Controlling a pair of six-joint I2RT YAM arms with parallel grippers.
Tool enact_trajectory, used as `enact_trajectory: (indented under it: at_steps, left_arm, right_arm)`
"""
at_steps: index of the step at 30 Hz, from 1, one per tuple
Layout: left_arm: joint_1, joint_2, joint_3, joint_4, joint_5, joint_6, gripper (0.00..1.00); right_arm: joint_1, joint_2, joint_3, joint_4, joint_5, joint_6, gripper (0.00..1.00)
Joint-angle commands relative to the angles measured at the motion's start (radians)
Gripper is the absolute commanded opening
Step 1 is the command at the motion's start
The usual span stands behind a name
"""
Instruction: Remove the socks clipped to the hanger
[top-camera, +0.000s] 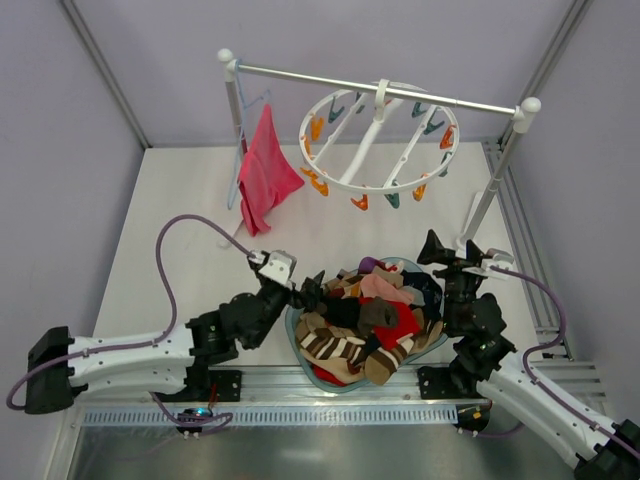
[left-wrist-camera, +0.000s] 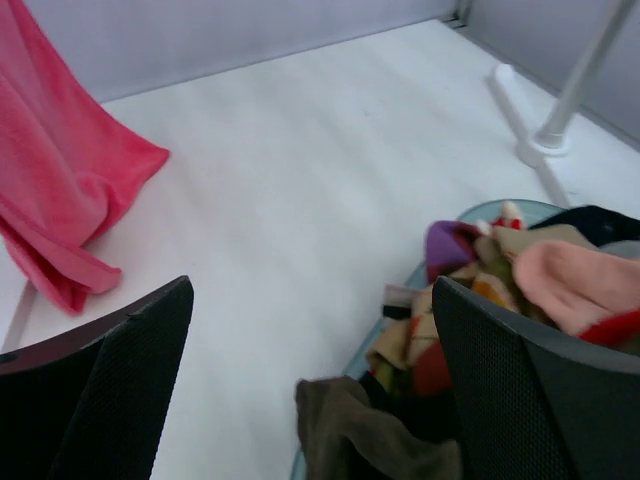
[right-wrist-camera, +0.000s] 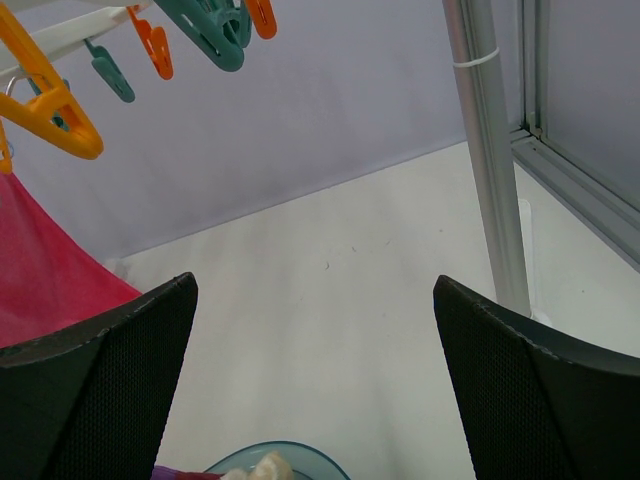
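The white round hanger (top-camera: 380, 145) hangs from the rail, and its orange and teal clips hold nothing that I can see. The socks (top-camera: 370, 320) lie in a mixed heap in a pale blue bowl (top-camera: 292, 335). My left gripper (top-camera: 306, 290) hovers open at the bowl's left rim. In the left wrist view a dark brown sock (left-wrist-camera: 350, 430) lies loose below the left gripper (left-wrist-camera: 312, 370), draped over the rim. My right gripper (top-camera: 450, 252) is open to the right of the bowl with nothing between its fingers. The right gripper (right-wrist-camera: 315, 370) faces bare table under the clips (right-wrist-camera: 55, 110).
A pink cloth (top-camera: 265, 170) hangs from a thin light-blue hanger at the rail's left end. The metal rail (top-camera: 400, 92) stands on white posts; the right post (right-wrist-camera: 490, 150) rises close to my right gripper. The aluminium frame (top-camera: 520, 240) runs along the table's right side.
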Motion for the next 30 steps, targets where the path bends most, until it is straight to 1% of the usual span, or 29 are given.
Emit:
enact_trajectory:
  at_steps: [1, 2, 5, 8, 11, 12, 14, 15, 16, 22, 24, 27, 30]
  left_arm:
    - [0.179, 0.095, 0.086, -0.031, 0.167, -0.058, 1.0]
    - [0.207, 0.121, 0.097, -0.021, 0.187, -0.069, 1.0]
    - [0.258, 0.201, 0.141, 0.014, 0.128, -0.064, 1.0]
    - [0.301, 0.219, 0.143, 0.059, 0.135, -0.089, 1.0]
    - [0.359, 0.207, 0.137, 0.077, 0.167, -0.158, 1.0]
    - [0.423, 0.206, 0.131, 0.091, 0.187, -0.181, 1.0]
    - [0.509, 0.209, 0.117, 0.126, 0.299, -0.257, 1.0]
    - [0.578, 0.222, 0.12, 0.128, 0.333, -0.282, 0.99]
    - [0.599, 0.23, 0.125, 0.119, 0.353, -0.302, 1.0]
    - [0.606, 0.327, 0.175, 0.081, 0.335, -0.304, 1.0]
    - [0.606, 0.353, 0.18, 0.093, 0.324, -0.31, 0.99]
    - [0.606, 0.397, 0.178, 0.119, 0.379, -0.32, 1.0]
    - [0.605, 0.413, 0.165, 0.159, 0.396, -0.32, 1.0]
  right_arm:
    - [-0.005, -0.013, -0.006, 0.033, 0.003, 0.026, 1.0]
    - [-0.005, -0.014, -0.006, 0.034, 0.006, 0.027, 1.0]
    - [-0.005, -0.029, -0.011, 0.028, 0.006, 0.029, 1.0]
    - [-0.005, -0.043, -0.018, 0.033, 0.008, 0.027, 0.99]
    - [-0.006, -0.046, -0.021, 0.037, 0.008, 0.027, 1.0]
    - [-0.005, -0.045, -0.021, 0.037, 0.008, 0.024, 1.0]
    - [-0.006, -0.045, -0.02, 0.036, 0.008, 0.027, 1.0]
    - [-0.006, -0.048, -0.021, 0.034, 0.006, 0.026, 1.0]
    - [-0.006, -0.046, -0.021, 0.031, 0.006, 0.029, 1.0]
    - [-0.005, -0.048, -0.023, 0.037, 0.014, 0.026, 1.0]
    - [-0.005, -0.048, -0.026, 0.04, 0.015, 0.024, 1.0]
    - [-0.006, -0.046, -0.023, 0.042, 0.009, 0.024, 1.0]
    - [-0.005, -0.042, -0.024, 0.045, 0.012, 0.023, 1.0]
